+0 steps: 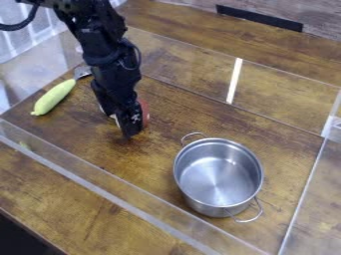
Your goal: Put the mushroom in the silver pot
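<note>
The black arm reached down from the upper left, with the gripper pointing nearly straight down at the wooden table. The jaws stood wide; the frame itself was too coarse to resolve the gap cleanly. The mushroom showed only as a small reddish patch at the right side of the fingertips, low against the table; the jaws hid most of it. Could not tell whether the jaws touched it or merely straddled it.

The silver pot stood upright to the lower right of the gripper, apart from it, with nothing inside. One loop handle faced the upper left, the other the lower right.

A yellow-green corn-like piece lay to the left of the arm. Clear plastic walls fenced the work area.
</note>
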Robot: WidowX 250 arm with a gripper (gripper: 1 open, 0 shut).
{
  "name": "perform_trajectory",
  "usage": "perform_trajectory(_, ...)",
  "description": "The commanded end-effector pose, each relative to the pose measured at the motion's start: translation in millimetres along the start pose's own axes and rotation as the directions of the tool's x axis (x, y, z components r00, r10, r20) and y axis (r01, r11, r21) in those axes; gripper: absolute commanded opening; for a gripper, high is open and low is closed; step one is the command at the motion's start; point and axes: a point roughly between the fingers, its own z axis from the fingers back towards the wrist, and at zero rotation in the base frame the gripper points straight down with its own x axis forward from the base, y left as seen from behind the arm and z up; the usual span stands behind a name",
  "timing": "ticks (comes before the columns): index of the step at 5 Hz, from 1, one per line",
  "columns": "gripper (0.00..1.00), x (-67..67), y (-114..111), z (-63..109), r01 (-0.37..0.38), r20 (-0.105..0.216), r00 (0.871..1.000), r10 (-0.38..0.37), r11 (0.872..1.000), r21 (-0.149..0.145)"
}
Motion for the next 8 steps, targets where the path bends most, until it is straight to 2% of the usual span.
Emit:
perform_trajectory(1, 1.00, 12.3, 2, 31.5, -0.026, 0.085, 0.996, 0.021, 0.998, 0.059)
perform_trajectory(2, 1.00, 12.4, -10, 30.9, -0.035, 0.086, 0.996, 0.030, 0.998, 0.056)
perform_trajectory(4, 1.00, 8.9, 6, 37.7, -0.024, 0.090, 0.996, 0.019, 0.998, 0.051)
perform_trajectory(5, 1.00, 19.4, 8, 26.7, 0.029, 0.104, 0.994, -0.034, 0.999, 0.043)
perform_trajectory(6, 0.00, 27.8, 17, 27.1, 0.108, 0.113, 0.988, -0.110, 0.994, 0.021)
perform_trajectory(7, 1.00, 33.5, 26, 25.9, 0.178, 0.125, 0.976, -0.176, 0.984, -0.006)
perform_trajectory(8, 1.00, 26.6, 27, 24.3, 0.138, 0.141, 0.981, -0.132, 0.990, -0.033)
